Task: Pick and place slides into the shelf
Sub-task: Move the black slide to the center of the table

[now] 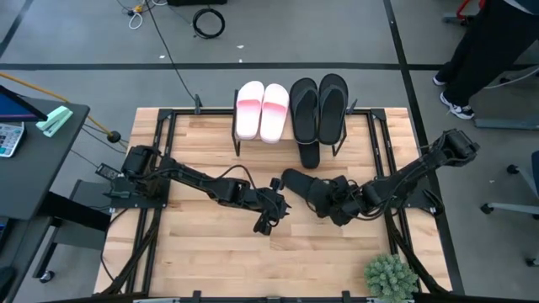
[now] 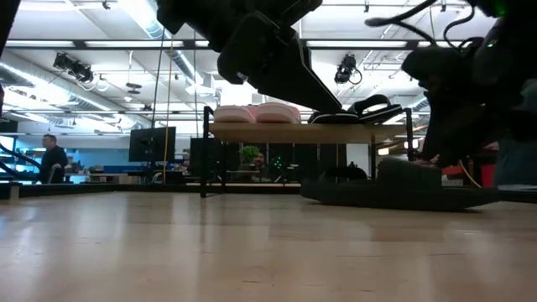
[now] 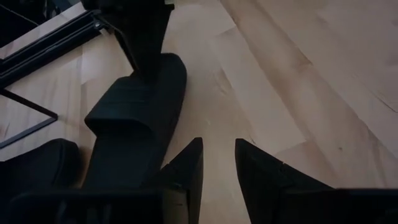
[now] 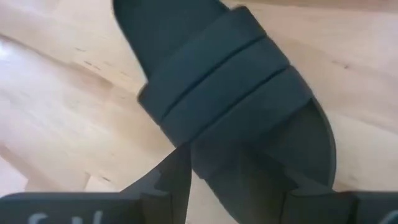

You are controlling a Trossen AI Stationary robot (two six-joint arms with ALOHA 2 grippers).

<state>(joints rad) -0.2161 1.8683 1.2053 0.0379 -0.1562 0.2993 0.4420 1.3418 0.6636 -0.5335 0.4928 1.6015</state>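
Four slides (image 1: 290, 108) sit on the shelf (image 1: 237, 135); the right claw (image 1: 330, 202) is open over a black slide (image 1: 305, 185), left claw (image 1: 271, 217) apart, empty.

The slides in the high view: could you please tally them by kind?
Pink-and-white slides: 2, on the shelf
Black thong flip-flops: 2, on the shelf
Black wide-strap slides: 2, one below the shelf's top board, one on the table
Total: 6

pink-and-white slides (image 1: 261, 109) and black flip-flops (image 1: 318, 108) sit side by side on the shelf's (image 1: 238, 145) top board; one black wide-strap slide (image 1: 308, 187) lies flat on the tabletop.
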